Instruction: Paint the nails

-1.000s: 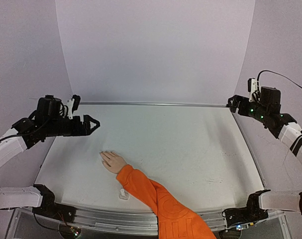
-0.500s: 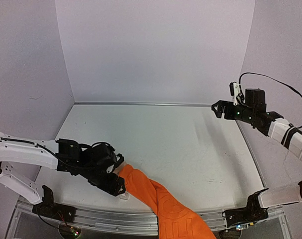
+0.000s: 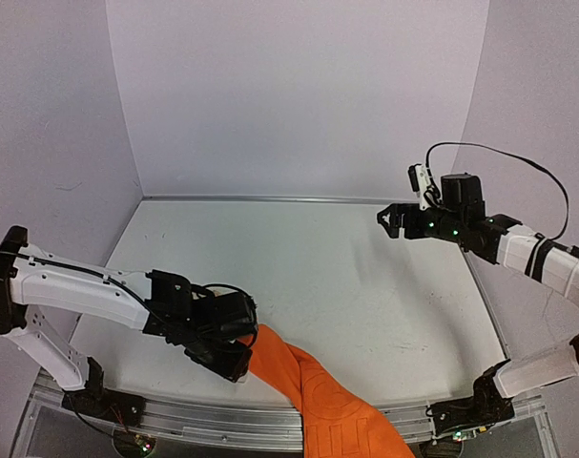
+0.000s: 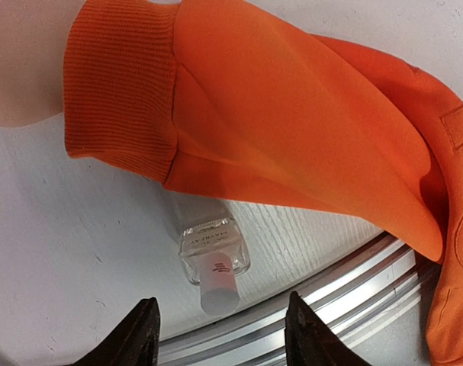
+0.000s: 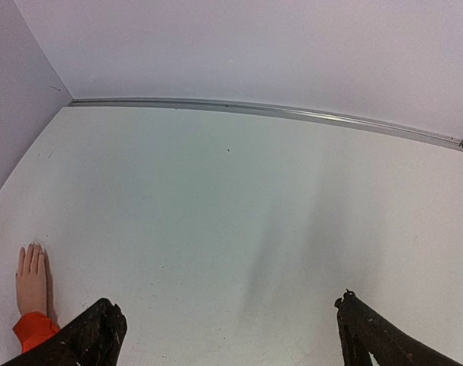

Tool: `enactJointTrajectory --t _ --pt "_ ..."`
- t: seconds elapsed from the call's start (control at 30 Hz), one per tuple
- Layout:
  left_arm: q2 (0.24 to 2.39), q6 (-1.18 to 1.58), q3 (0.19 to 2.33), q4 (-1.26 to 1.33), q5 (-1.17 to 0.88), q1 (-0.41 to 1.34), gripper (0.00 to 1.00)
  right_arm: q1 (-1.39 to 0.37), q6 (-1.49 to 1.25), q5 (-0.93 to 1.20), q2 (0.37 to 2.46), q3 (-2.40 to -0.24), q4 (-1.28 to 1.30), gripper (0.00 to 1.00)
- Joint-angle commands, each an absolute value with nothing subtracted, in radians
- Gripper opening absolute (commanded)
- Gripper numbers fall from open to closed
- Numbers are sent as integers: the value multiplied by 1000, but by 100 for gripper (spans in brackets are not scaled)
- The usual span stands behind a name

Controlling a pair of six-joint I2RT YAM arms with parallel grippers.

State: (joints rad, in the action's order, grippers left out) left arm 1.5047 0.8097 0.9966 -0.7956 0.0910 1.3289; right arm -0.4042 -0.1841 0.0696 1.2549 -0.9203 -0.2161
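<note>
A bright orange sleeve (image 4: pixel 277 114) lies on the white table and ends in a pale hand (image 4: pixel 10 76). The right wrist view shows the same hand (image 5: pixel 31 276) lying flat, its nails (image 5: pixel 31 248) barely discernible at the fingertips. A small clear bottle (image 4: pixel 214 250) with a white cap (image 4: pixel 218 293) lies beside the cuff. My left gripper (image 4: pixel 222 335) hovers just over the cap, jaws apart on either side and touching nothing. From above, that left gripper (image 3: pixel 234 361) hides the hand and bottle. My right gripper (image 3: pixel 388 219) hangs open and empty at the back right.
The aluminium front rail (image 4: pixel 353 290) runs just beyond the bottle. The sleeve (image 3: pixel 308 391) crosses that front edge. A metal strip (image 5: pixel 254 108) joins the table to the lilac back wall, and side walls close in left and right.
My left arm swung from the back left down to the front, over the hand and cuff, and its jaws narrowed. My right arm moved inward to the left, still open.
</note>
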Motion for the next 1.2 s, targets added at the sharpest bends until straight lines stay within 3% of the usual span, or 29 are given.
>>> enactJointTrajectory --t 0.0,0.47,1.0,1.17 --pt "1545 793 1075 -828 142 1333 54 -422 -190 41 1256 -948 -268 98" --pt "1606 792 1113 -862 157 1326 37 -447 -187 39 1258 -945 -266 98" --pt "1655 770 1135 -868 131 1319 31 -471 -181 23 1261 -949 -259 98" --pt "1659 767 1139 -870 132 1319 18 -476 -179 22 1263 -946 -259 98"
